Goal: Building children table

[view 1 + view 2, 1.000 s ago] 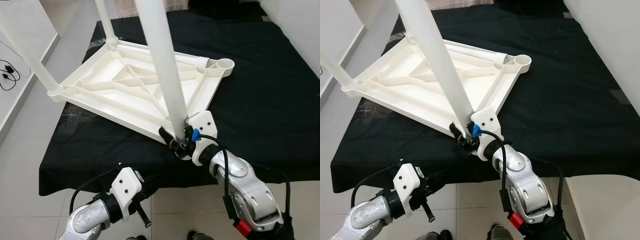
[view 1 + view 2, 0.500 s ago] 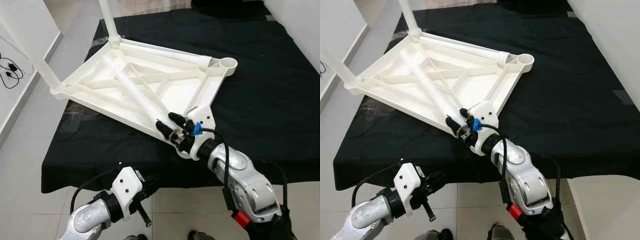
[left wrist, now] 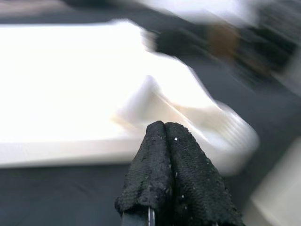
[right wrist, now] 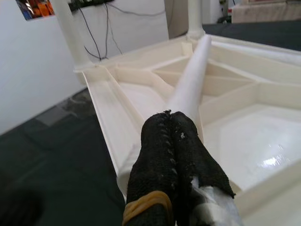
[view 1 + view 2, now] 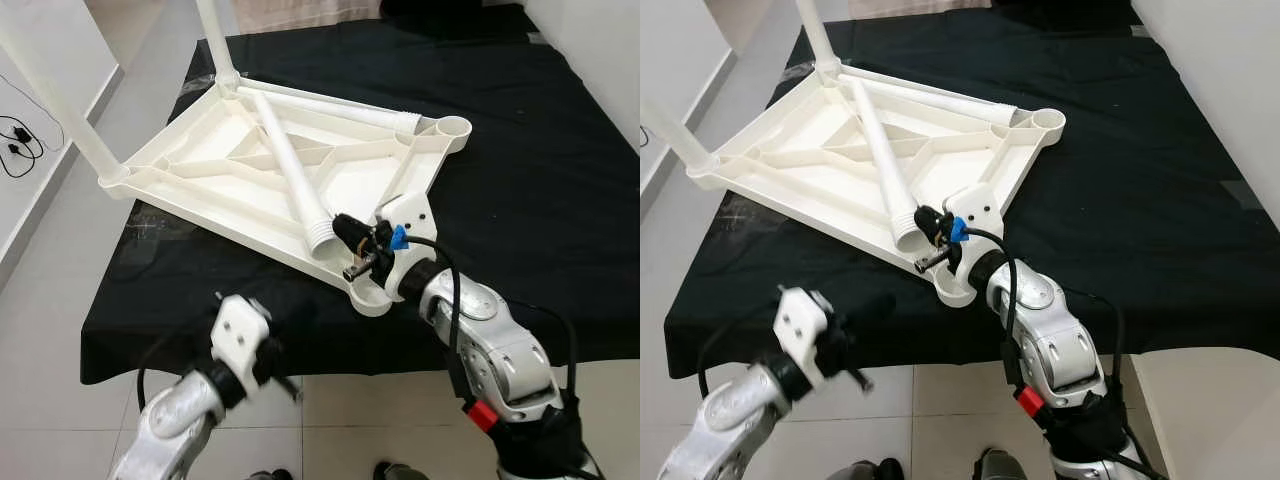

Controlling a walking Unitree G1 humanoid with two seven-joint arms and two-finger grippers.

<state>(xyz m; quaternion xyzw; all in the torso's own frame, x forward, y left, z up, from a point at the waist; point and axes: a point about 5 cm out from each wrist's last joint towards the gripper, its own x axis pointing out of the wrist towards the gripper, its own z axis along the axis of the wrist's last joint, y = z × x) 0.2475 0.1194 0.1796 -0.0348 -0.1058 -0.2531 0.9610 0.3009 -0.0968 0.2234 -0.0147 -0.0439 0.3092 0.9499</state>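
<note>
The white plastic table (image 5: 180,165) lies upside down on a black-covered surface. Two legs stand in its left corners (image 5: 60,95) (image 5: 212,35). A loose leg (image 5: 290,170) lies across the ribbed underside, its threaded end (image 5: 322,240) toward me. Another leg (image 5: 340,108) lies along the far rim. My right gripper (image 5: 345,230) is shut and holds nothing, just beside that threaded end, above the near corner socket (image 5: 372,295). The right wrist view has its fingers (image 4: 171,127) pressed together, with the leg beyond them. My left gripper (image 5: 272,362) is blurred below the front edge, fingers (image 3: 165,141) shut.
The far right corner socket (image 5: 453,127) is open. Black cloth (image 5: 540,180) spreads wide to the right of the table. Tiled floor (image 5: 50,300) lies to the left and in front, with cables (image 5: 20,145) by the white wall. A pale surface (image 5: 1210,400) shows at the lower right.
The leg that stood upright at the near corner in my right gripper has tipped over and now lies in the table's underside, let go. My left arm has risen, blurred.
</note>
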